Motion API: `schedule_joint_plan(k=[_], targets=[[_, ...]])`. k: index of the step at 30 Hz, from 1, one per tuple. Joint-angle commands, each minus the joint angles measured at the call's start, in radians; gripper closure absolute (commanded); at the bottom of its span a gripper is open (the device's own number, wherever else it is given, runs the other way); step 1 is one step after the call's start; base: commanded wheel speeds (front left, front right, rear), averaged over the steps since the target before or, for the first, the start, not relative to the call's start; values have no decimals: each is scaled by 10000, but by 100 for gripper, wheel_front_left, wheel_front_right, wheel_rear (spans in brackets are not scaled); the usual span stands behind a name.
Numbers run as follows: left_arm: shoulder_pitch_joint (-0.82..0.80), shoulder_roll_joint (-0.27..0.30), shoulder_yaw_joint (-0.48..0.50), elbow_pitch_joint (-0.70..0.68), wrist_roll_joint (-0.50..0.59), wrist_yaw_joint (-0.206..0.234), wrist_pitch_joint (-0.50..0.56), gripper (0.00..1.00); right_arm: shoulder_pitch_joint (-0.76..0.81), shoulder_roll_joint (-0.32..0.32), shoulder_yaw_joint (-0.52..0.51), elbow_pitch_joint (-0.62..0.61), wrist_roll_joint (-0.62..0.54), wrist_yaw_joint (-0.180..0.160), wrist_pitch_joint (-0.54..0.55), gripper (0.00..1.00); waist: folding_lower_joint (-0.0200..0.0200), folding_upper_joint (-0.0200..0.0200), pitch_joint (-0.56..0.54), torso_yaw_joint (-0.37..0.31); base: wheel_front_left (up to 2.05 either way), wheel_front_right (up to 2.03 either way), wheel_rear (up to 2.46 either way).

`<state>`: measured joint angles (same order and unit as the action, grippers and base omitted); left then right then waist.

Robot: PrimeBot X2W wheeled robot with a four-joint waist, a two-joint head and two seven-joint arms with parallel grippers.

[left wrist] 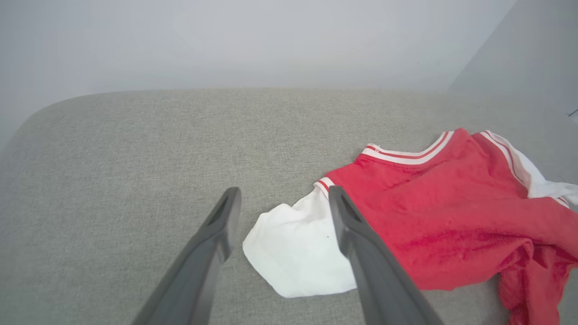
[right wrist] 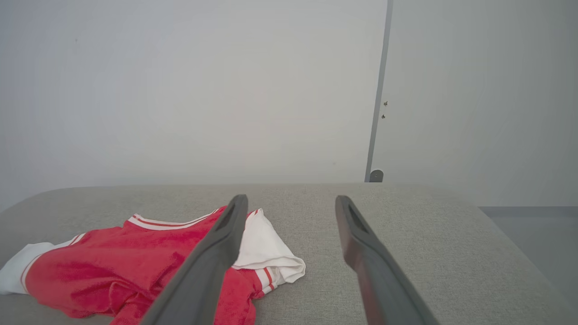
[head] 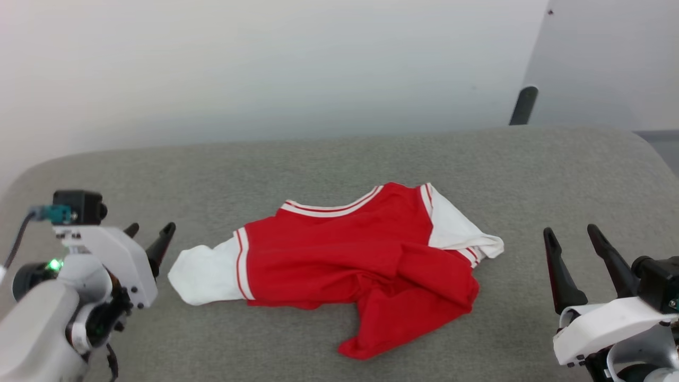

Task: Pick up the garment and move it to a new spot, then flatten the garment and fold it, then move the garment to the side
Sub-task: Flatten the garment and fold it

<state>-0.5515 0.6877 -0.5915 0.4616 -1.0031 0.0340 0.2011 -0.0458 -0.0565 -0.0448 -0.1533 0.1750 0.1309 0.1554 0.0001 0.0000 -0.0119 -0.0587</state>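
Looking down from the head camera, you have the garment (head: 350,249) lying crumpled on the grey cushion (head: 318,154), between your two grippers and touching neither. Your left gripper (head: 150,232) has its fingers spread wide with nothing between them. Just to the right of its tips lies a white sleeve (head: 204,276), close but apart.

Along the left gripper's own line of sight, that sleeve (left wrist: 293,253) lies ahead of the gap between the fingers and runs under the right finger (left wrist: 361,253). The red body spreads away beyond that finger's right side. Left of the other finger you see bare cushion.

Your right gripper (head: 570,233) also stands wide apart and holds nothing. The second sleeve (head: 456,228) lies well to the left of its tips. From the right wrist, most of the shirt sits left of the left finger (right wrist: 212,262), which crosses in front of that second sleeve (right wrist: 271,253). Between the two fingers there is white sleeve and a bit of red, with plain cushion to their right.

The striped collar (head: 331,208) lies on the side away from both sets of fingertips, and the red hem (head: 403,313) is bunched and folded over itself on the nearer side. You cannot read any print from here.
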Motion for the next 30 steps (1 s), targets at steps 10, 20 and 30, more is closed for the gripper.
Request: schedule_joint_plan(k=[10,20,30], targets=[[1934,347,774,-1799,-249,821,-1815,0,26,-347,22,580,210,-3,426,0,-1,0,-229,878,0,0,0],[3357,430,1273,-3069,-392,1309,-3053,0,-635,-912,45,1741,479,-3,1118,0,-1,0,-12,1558,0,0,0],[3776,132,1355,-3569,-484,1358,-3625,0,-1524,-1444,97,2902,406,-3,2093,0,-1,0,493,2193,0,0,0]])
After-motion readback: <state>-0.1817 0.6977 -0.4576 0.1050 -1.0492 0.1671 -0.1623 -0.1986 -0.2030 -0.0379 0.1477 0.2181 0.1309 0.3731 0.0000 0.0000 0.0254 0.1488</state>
